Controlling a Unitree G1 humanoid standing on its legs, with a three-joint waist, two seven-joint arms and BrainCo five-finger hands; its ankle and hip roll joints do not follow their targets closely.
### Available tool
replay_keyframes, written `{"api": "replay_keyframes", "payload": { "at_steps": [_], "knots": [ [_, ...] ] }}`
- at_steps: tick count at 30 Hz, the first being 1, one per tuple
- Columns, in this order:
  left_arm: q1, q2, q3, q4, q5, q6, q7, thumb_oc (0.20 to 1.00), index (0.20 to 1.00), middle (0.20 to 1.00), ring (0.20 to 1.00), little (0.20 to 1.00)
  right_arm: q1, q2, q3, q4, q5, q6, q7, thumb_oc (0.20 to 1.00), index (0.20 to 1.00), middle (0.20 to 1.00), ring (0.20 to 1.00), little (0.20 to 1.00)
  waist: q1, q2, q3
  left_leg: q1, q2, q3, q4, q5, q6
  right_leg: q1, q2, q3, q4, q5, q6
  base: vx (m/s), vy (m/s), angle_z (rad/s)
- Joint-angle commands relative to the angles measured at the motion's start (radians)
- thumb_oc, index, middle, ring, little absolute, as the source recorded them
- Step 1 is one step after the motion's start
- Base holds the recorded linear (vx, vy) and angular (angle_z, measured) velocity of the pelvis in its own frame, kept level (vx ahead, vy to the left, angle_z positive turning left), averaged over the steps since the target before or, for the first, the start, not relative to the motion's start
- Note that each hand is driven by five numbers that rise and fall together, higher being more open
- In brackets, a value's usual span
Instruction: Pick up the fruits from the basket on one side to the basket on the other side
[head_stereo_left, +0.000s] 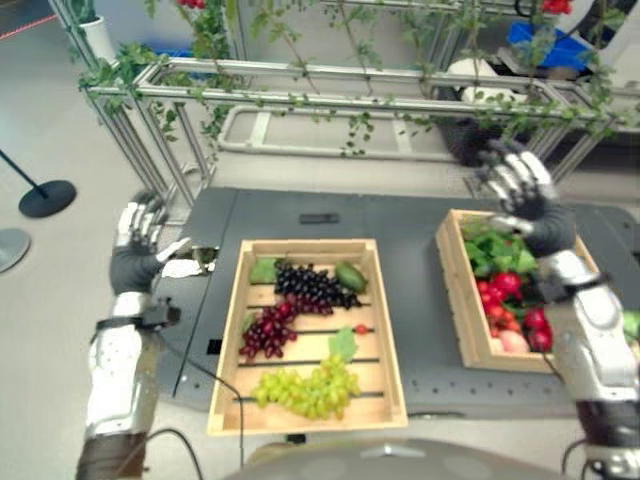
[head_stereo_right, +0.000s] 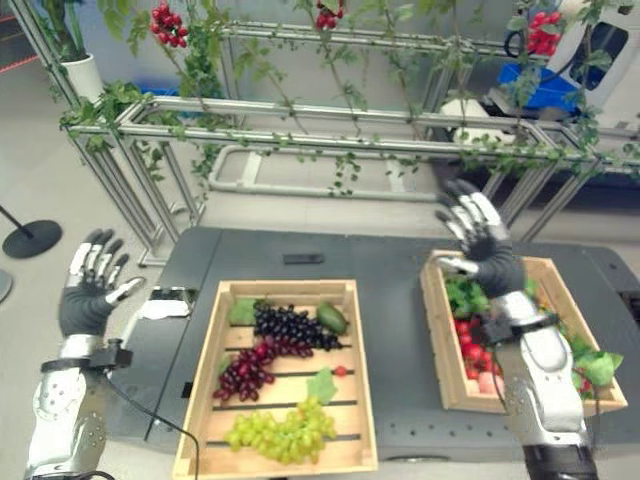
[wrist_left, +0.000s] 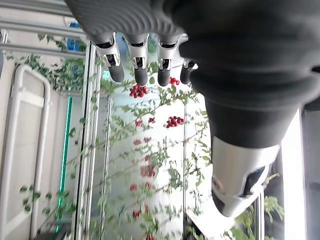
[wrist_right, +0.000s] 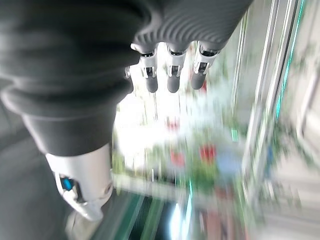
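A slatted wooden crate (head_stereo_left: 385, 330) in the table's middle holds dark purple grapes (head_stereo_left: 312, 285), red grapes (head_stereo_left: 265, 332), green grapes (head_stereo_left: 310, 390) and a green fruit (head_stereo_left: 350, 276). To its right, a second wooden crate (head_stereo_left: 452, 285) holds leaves and red fruits (head_stereo_left: 503, 288). My left hand (head_stereo_left: 135, 245) is raised, open and empty, off the table's left edge. Over the right crate's far end my right hand (head_stereo_left: 520, 190) is lifted, fingers spread and holding nothing. Straight fingers (wrist_left: 140, 67) appear in the left wrist view, as do fingers (wrist_right: 172, 75) in the right wrist view.
The crates rest on a dark grey table (head_stereo_left: 420, 250). Behind it stands a metal frame (head_stereo_left: 300, 85) hung with leafy vines and red berry clusters (head_stereo_right: 168, 22). A black stanchion base (head_stereo_left: 47, 197) stands on the floor at far left. A glossy panel (head_stereo_left: 180, 266) lies near the table's left edge.
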Motion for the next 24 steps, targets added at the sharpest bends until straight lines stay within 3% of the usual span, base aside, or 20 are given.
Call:
{"api": "replay_keyframes", "payload": {
  "at_steps": [1, 7, 13, 19, 24],
  "knots": [
    [0.004, 0.054, 0.061, 0.065, 0.055, -0.071, 0.016, 1.000, 1.000, 1.000, 1.000, 1.000, 0.014, 0.011, -0.114, 0.075, -0.007, -0.091, -0.072, 1.000, 1.000, 1.000, 1.000, 1.000, -0.013, -0.016, -0.052, -0.018, 0.040, 0.015, 0.040, -0.049, -0.052, -0.012, -0.040, -0.004, 0.030, -0.016, 0.065, 0.03, -0.004, -0.11],
    [0.018, 0.046, 0.089, 0.118, 0.067, -0.066, 0.025, 1.000, 1.000, 1.000, 1.000, 1.000, 0.059, 0.060, -0.233, 0.230, 0.019, -0.131, -0.148, 1.000, 1.000, 1.000, 1.000, 1.000, -0.037, -0.014, -0.055, -0.008, 0.046, 0.028, 0.031, -0.051, -0.052, -0.019, -0.033, 0.014, 0.032, -0.017, 0.065, 0.02, -0.009, -0.13],
    [0.009, 0.054, 0.084, 0.240, 0.093, -0.061, 0.063, 1.000, 1.000, 1.000, 1.000, 1.000, 0.055, 0.064, -0.252, 0.340, 0.018, -0.153, -0.202, 1.000, 1.000, 1.000, 1.000, 1.000, -0.049, -0.012, -0.055, 0.000, 0.051, 0.043, 0.032, -0.055, -0.053, -0.021, -0.026, 0.034, 0.032, -0.017, 0.064, 0.00, -0.010, -0.16],
    [-0.014, 0.067, -0.016, 0.557, 0.154, -0.032, 0.074, 1.000, 1.000, 1.000, 1.000, 1.000, 0.051, 0.048, -0.207, 0.643, -0.057, -0.156, -0.289, 1.000, 1.000, 1.000, 1.000, 1.000, -0.057, -0.007, -0.045, 0.002, 0.054, 0.053, 0.038, -0.054, -0.054, -0.025, -0.021, 0.046, 0.034, -0.015, 0.063, 0.00, -0.004, -0.03],
    [-0.007, 0.003, -0.066, 0.897, 0.180, 0.023, 0.064, 1.000, 1.000, 1.000, 1.000, 1.000, 0.046, 0.075, -0.176, 1.034, -0.033, -0.130, -0.329, 1.000, 1.000, 1.000, 1.000, 1.000, -0.059, -0.002, -0.035, 0.004, 0.056, 0.059, 0.042, -0.053, -0.052, -0.026, -0.020, 0.052, 0.032, -0.012, 0.065, 0.00, 0.002, -0.05]
  ]
}}
